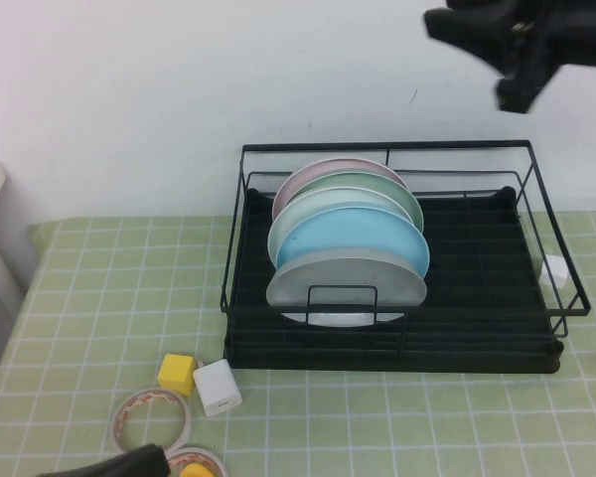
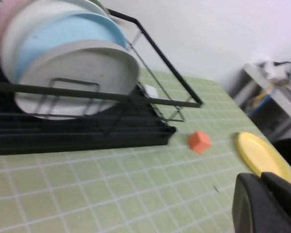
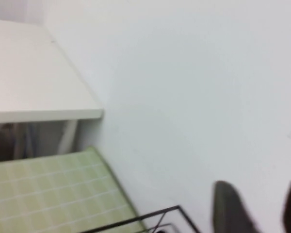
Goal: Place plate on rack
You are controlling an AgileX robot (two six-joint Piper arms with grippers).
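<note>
Status: the plate (image 1: 346, 282) stands on edge in the rack (image 1: 532, 204), frontmost of the stack, centre of the high view. It sits behind the small front wire loop (image 1: 342, 303), and its lower edge rests on the slotted base. By judgement the placement looks done.

Key relation: the right gripper (image 1: 512, 45) is in the upper right of the high view, above and behind the rack's rear rail, well apart from the plate. The plate lies down and to the left of it in that frame. In the right wrist view the right gripper (image 3: 255, 208) shows two dark fingers (image 3: 231, 206) spread with a gap between; nothing is held. The plate's faces point front/back, and its rim runs left-right across the frame.

The left gripper (image 1: 109, 466) is at the lower left edge of the high view, well above the table; open/closed state: closed, holding nothing. It is nearer the rack front than the right unit, by judgement.

Materials/shapes:
- Plate: pale grey, matte, round, shallow raised rim, faint specks.
- Behind it: light blue plate (image 1: 350, 238), then mint-green plate (image 1: 328, 201), a further green one and a pinkish one, all upright.
- Rack: black wire frame with thin rails.
- Table cloth (image 1: 99, 298): green grid pattern, flat.
- Loose items: yellow block (image 1: 176, 374), white block (image 1: 218, 387), tape rolls (image 1: 151, 418), orange block (image 2: 200, 141), yellow dish (image 2: 262, 156).
</note>
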